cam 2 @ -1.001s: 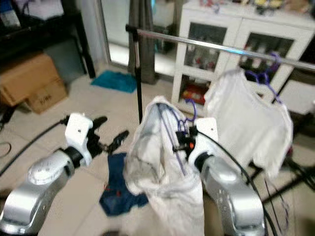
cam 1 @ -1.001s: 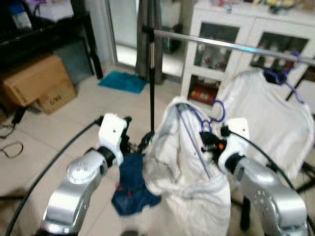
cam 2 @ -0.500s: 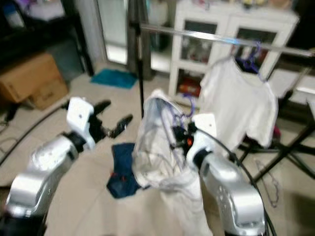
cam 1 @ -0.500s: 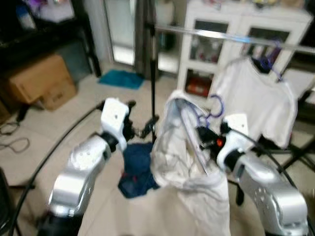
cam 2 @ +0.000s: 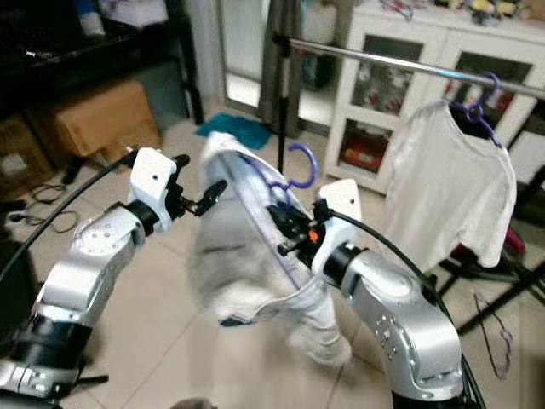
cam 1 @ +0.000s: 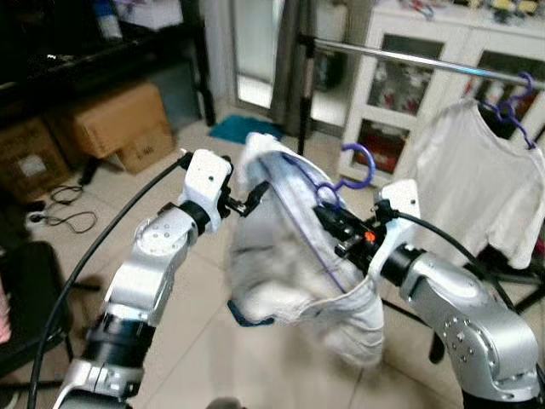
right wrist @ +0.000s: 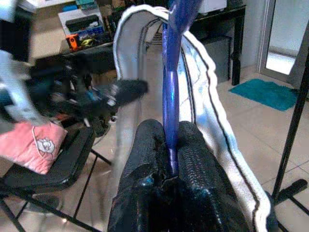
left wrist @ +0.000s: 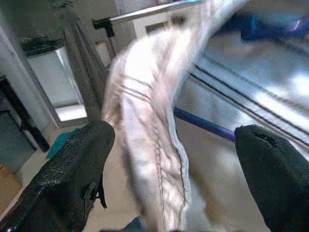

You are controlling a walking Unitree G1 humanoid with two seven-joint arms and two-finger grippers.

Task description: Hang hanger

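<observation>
the right gripper (right wrist: 169, 145) clamped the purple plastic hanger (cam 1: 358, 162) carrying a white garment (cam 1: 289, 256); left gripper (left wrist: 169, 159) gaped open. best to lift the hook toward two o'clock, over the chrome rail (cam 1: 409, 56).

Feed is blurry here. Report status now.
Right gripper shut on purple hanger with white garment. Left gripper open around garment's edge. Rail ahead, another shirt hanging there.

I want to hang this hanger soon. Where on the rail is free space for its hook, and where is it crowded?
The rail is bare between its pole and the hung shirt. It is crowded at that shirt's hook. The right gripper holds the hanger below the bare stretch.
</observation>
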